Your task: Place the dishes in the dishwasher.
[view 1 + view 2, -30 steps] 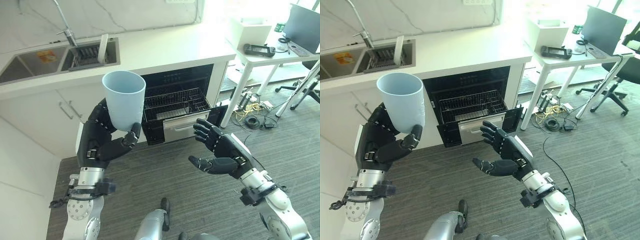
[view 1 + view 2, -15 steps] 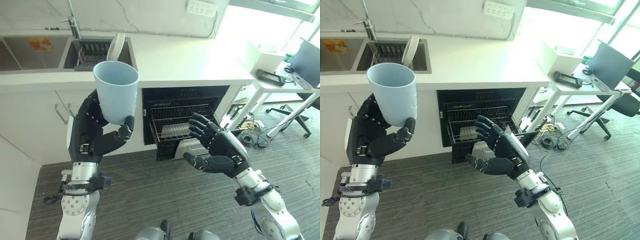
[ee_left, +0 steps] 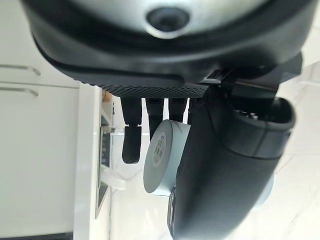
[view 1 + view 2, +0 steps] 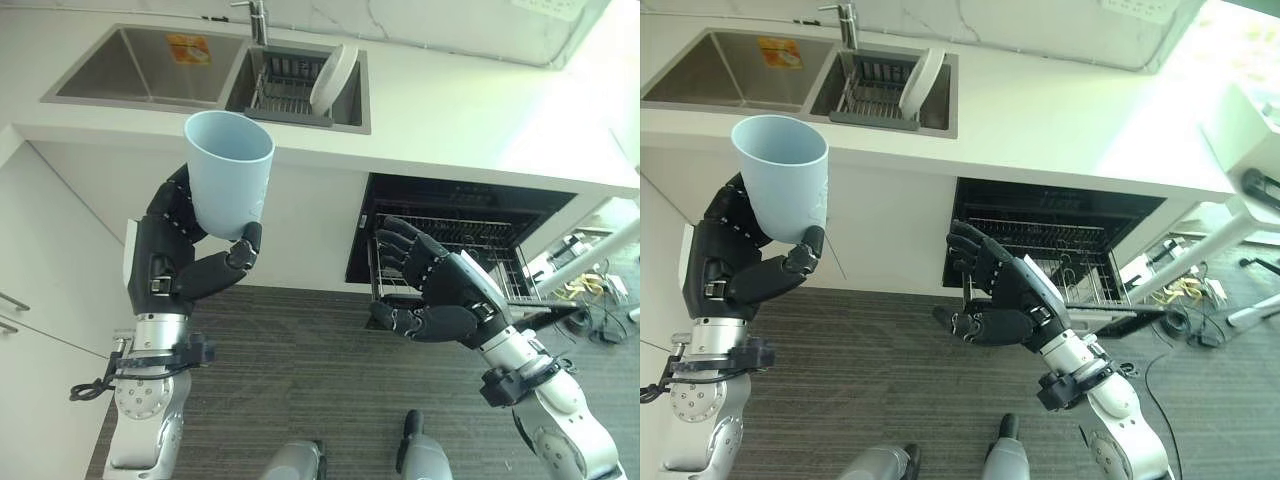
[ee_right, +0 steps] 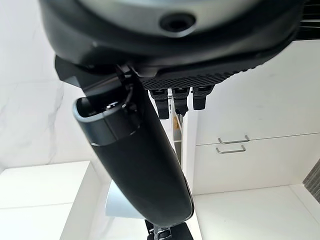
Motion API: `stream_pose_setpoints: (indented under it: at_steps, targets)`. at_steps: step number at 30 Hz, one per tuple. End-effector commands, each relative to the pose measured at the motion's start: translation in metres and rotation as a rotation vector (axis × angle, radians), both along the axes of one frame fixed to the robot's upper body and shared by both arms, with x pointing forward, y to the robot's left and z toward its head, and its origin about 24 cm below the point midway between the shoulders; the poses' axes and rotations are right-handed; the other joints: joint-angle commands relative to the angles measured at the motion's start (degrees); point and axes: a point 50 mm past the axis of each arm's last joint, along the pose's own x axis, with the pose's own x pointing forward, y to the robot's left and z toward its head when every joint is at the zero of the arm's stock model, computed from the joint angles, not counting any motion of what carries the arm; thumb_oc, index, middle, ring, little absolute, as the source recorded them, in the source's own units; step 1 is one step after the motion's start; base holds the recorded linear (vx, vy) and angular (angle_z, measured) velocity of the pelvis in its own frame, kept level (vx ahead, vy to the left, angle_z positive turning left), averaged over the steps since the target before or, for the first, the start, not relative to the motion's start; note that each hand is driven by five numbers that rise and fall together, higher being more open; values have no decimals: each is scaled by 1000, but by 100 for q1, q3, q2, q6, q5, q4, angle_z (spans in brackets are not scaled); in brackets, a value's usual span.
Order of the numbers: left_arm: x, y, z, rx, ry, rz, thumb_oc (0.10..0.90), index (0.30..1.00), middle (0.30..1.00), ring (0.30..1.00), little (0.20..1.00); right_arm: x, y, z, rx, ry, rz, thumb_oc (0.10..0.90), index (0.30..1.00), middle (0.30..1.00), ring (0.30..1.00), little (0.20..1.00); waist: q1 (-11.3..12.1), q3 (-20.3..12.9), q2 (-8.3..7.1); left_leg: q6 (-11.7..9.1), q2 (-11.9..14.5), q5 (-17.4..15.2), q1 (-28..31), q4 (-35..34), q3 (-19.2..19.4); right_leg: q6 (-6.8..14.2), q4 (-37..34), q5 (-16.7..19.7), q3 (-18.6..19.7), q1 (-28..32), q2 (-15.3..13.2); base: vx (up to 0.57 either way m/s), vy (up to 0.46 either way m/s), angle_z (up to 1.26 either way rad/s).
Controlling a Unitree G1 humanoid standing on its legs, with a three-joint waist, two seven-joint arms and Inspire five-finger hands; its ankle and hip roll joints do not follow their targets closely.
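our left hand [image 4: 185, 270] grips the blue cup [image 4: 228, 172] upright; our right hand [image 4: 440, 298] is open. next we must carry it to the dishwasher rack [image 4: 470, 250].

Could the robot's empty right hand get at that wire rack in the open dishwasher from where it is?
Probably yes. The right hand hangs open just in front of the rack, which sits pulled out of the dishwasher, with nothing between them.

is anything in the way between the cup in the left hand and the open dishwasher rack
Yes, the right hand. It hangs open in front of the pulled-out rack, between it and the pale blue cup gripped upright by the left hand. Nothing else visibly blocks that path.
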Motion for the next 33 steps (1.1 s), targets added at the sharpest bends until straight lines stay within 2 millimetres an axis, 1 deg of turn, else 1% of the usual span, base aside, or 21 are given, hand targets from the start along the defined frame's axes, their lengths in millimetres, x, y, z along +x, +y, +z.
stream_pose_setpoints:
  at_steps: [1, 4, 5, 6, 7, 10, 11, 13, 14, 16, 17, 18, 20, 23, 25, 26, 27, 28, 29, 31, 33]
  targets:
    - [-18, -19, 51, 91, -273, -109, 400, 300, 300, 300, 300, 0, 3, 45, 112, -202, 55, 800, 900, 900, 900, 900, -151, -791, -102, -561, 839, -337, 357, -350, 229, 310, 530, -529, -193, -116, 3, 148, -474, 10]
    - [-16, -22, 49, 74, -264, -95, 400, 300, 300, 300, 300, 4, 6, 51, 115, -227, 85, 800, 900, 900, 900, 900, -214, -799, -70, -689, 1059, -150, 403, -350, 352, 106, 530, -717, -290, -9, 265, 97, -391, -7]
    - [-15, -23, 48, 70, -261, -95, 400, 300, 300, 300, 300, 5, 6, 53, 119, -235, 89, 800, 900, 900, 900, 900, -225, -794, -55, -730, 1134, 22, 390, -350, 390, 27, 530, -774, -326, 49, 363, 55, -393, 11]
    - [-13, -27, 48, 66, -261, -102, 400, 300, 300, 300, 300, 8, 7, 57, 126, -256, 85, 800, 900, 900, 900, 900, -194, -761, -48, -778, 1194, 408, 325, -350, 430, -96, 530, -865, -405, 183, 508, 59, -465, 5]
    - [-11, -30, 47, 60, -261, -113, 400, 300, 300, 300, 300, 9, 6, 61, 139, -277, 66, 800, 900, 900, 900, 900, -161, -726, -79, -779, 1209, 729, 295, -350, 563, -202, 530, -960, -504, 314, 579, 57, -444, -4]
    - [-6, -38, 45, 37, -255, -164, 400, 300, 300, 300, 300, 18, -1, 68, 256, -293, -21, 800, 900, 900, 900, 900, -151, -619, -136, -703, 1073, 868, 280, -350, 1051, -335, 530, -1030, -747, 497, 549, 25, -246, 24]
    - [-3, -42, 44, 29, -254, -208, 400, 300, 300, 300, 300, 21, -2, 69, 216, -331, -81, 800, 900, 900, 900, 900, -114, -560, -107, -578, 761, 644, 104, -350, 1194, -331, 530, -1054, -855, 552, 572, -2, -85, 57]
    - [-1, -46, 43, 30, -252, -244, 400, 300, 300, 300, 300, 24, 0, 72, 188, -364, -142, 800, 900, 900, 900, 900, -121, -522, 32, -492, 467, 365, -94, -350, 1258, -291, 530, -1086, -904, 558, 707, 10, 27, 66]
    - [-1, -47, 42, 36, -247, -255, 400, 300, 300, 300, 300, 24, -1, 73, 211, -364, -153, 800, 900, 900, 900, 900, -159, -534, 179, -538, 453, 385, -305, -350, 1362, -292, 530, -1129, -912, 572, 880, 28, 99, 64]
    - [-1, -47, 41, 38, -243, -260, 400, 300, 300, 300, 300, 24, -2, 72, 221, -369, -162, 800, 900, 900, 900, 900, -214, -551, 226, -544, 530, 416, -382, -350, 1526, -306, 530, -1161, -946, 586, 913, 35, 117, 33]
    - [4, -49, 41, 43, -239, -237, 400, 300, 300, 300, 300, 20, 1, 68, 207, -375, -152, 800, 900, 900, 900, 900, -329, -645, 297, -453, 359, 270, -353, -350, 1037, -279, 530, -1156, -766, 572, 992, 37, 177, 5]
    - [5, -49, 42, 41, -241, -226, 400, 300, 300, 300, 300, 19, 3, 68, 203, -373, -144, 800, 900, 900, 900, 900, -351, -701, 308, -427, 292, 280, -387, -350, 905, -272, 530, -1106, -730, 528, 998, 53, 227, 6]
    - [5, -48, 44, 44, -245, -218, 400, 300, 300, 300, 300, 16, -1, 65, 213, -356, -142, 800, 900, 900, 900, 900, -419, -832, 292, -417, 373, 193, -334, -350, 1044, -248, 530, -1110, -815, 557, 930, 29, 118, -26]
    - [7, -48, 44, 42, -248, -205, 400, 300, 300, 300, 300, 14, 0, 62, 192, -363, -115, 800, 900, 900, 900, 900, -403, -930, 267, -377, 199, 92, -289, -350, 809, -220, 530, -1108, -846, 593, 879, 17, 134, -46]
    - [9, -48, 45, 38, -247, -207, 400, 300, 300, 300, 300, 15, 2, 64, 190, -363, -106, 800, 900, 900, 900, 900, -411, -960, 273, -337, 190, 44, -241, -350, 863, -209, 530, -1102, -910, 665, 850, 27, 174, -34]
    - [9, -48, 45, 52, -252, -208, 400, 300, 300, 300, 300, 15, 2, 64, 193, -364, -104, 800, 900, 900, 900, 900, -428, -947, 288, -293, 168, 40, -221, -350, 836, -205, 530, -988, -974, 753, 903, 55, 206, -4]
    - [8, -47, 45, 81, -272, -208, 400, 300, 300, 300, 300, 13, 3, 65, 193, -390, -84, 800, 900, 900, 900, 900, -520, -793, 373, -178, 186, 61, -158, -350, 704, -54, 530, -206, -1090, 824, 1064, 38, 129, -2]
    - [10, -46, 44, 83, -276, -209, 400, 300, 300, 300, 300, 13, 3, 63, 172, -391, -83, 800, 900, 900, 900, 900, -573, -647, 332, -171, 151, 41, -99, -350, 614, -37, 530, -54, -912, 606, 912, 18, 40, -4]
    - [12, -45, 45, 79, -278, -207, 400, 300, 300, 300, 300, 14, 3, 63, 168, -391, -85, 800, 900, 900, 900, 900, -553, -610, 283, -186, 143, 44, -97, -350, 625, -48, 530, -185, -904, 537, 801, -7, -81, 3]
    - [12, -44, 46, 78, -274, -198, 400, 300, 300, 300, 300, 14, 5, 63, 174, -400, -84, 800, 900, 900, 900, 900, -528, -580, 221, -202, 183, 5, -63, -350, 704, 12, 530, -107, -936, 383, 667, 15, -125, 2]
    - [14, -46, 47, 87, -272, -199, 400, 300, 300, 300, 300, 16, 6, 68, 182, -428, -87, 800, 900, 900, 900, 900, -515, -590, 157, -219, 259, -78, -28, -350, 807, 30, 530, -391, -874, 276, 648, 22, -207, -18]
